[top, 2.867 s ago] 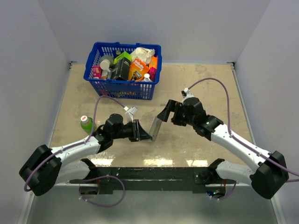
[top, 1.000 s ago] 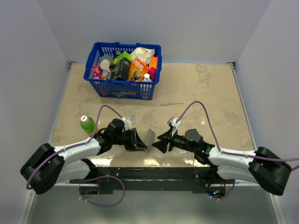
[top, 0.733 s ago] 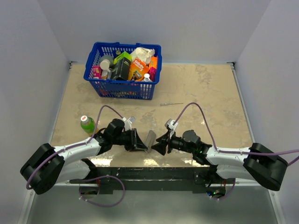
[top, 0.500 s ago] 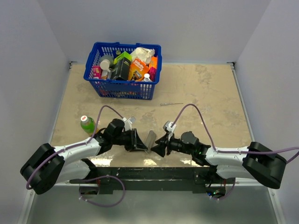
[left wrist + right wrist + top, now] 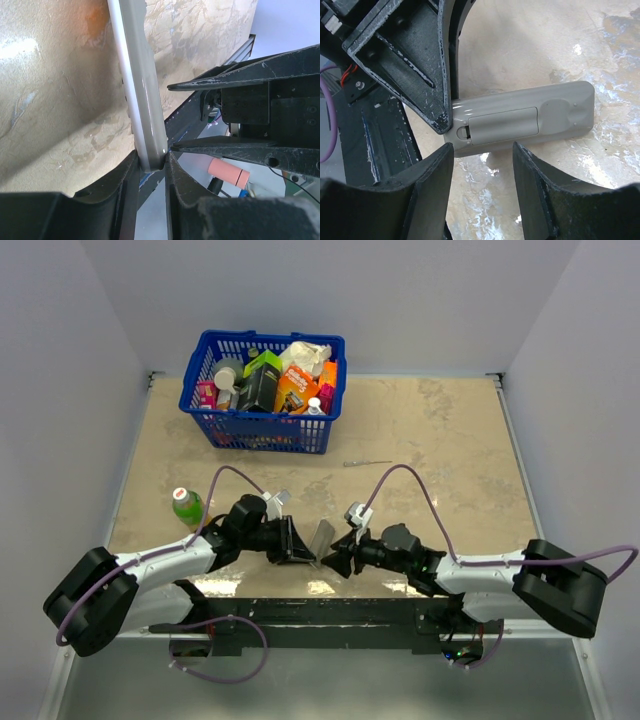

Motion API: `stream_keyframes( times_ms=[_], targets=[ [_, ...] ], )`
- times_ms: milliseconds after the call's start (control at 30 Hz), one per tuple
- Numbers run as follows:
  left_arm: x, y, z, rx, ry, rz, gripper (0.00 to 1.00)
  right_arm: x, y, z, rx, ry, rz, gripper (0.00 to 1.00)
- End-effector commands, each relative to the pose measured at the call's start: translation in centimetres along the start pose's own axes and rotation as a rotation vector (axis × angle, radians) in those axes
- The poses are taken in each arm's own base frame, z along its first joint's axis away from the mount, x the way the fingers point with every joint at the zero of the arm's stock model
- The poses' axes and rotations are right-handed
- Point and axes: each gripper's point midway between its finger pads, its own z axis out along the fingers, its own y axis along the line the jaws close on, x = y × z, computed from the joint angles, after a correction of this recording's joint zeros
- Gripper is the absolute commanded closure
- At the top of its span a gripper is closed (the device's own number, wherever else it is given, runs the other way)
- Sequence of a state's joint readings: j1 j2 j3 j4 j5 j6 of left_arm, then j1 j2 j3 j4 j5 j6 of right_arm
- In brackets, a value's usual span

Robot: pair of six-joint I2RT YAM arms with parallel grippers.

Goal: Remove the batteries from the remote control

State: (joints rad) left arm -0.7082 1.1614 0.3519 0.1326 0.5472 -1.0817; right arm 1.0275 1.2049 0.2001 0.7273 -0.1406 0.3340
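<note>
The remote control (image 5: pixel 321 537) is a slim grey bar held tilted just above the table near its front edge. My left gripper (image 5: pixel 306 550) is shut on the remote's near end (image 5: pixel 150 155). In the right wrist view the remote's back (image 5: pixel 560 112) faces the camera, with the battery cover (image 5: pixel 502 126) closed on it. The batteries are hidden. My right gripper (image 5: pixel 336 552) is open just right of the remote, not touching it. Its two fingertips (image 5: pixel 442 165) stand apart below the cover's latch end. The left gripper's fingers (image 5: pixel 415 65) pinch that end.
A blue basket (image 5: pixel 250 430) full of packages stands at the back left. A green bottle (image 5: pixel 184 504) sits behind my left arm. A thin grey tool (image 5: pixel 367 463) lies mid-table. A pink cylinder (image 5: pixel 227 171) shows beyond the table's front edge.
My right gripper has slid left along the front edge, closer to the remote, and its jaws have narrowed by about half. The left gripper and remote have stayed put.
</note>
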Motion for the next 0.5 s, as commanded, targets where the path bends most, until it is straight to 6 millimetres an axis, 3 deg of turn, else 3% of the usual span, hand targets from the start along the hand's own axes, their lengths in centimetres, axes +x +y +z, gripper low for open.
stream_keyframes(
  times_ms=[0, 467],
  targets=[
    [-0.32, -1.84, -0.21, 0.056, 0.003, 0.025, 1.0, -3.18, 0.58, 0.79, -0.005, -0.091, -0.04, 0.46],
    [-0.39, -1.88, -0.19, 0.056, 0.001, 0.024, 1.0, -2.9, 0.14, 1.45, 0.021, -0.075, -0.052, 0.49]
  ],
)
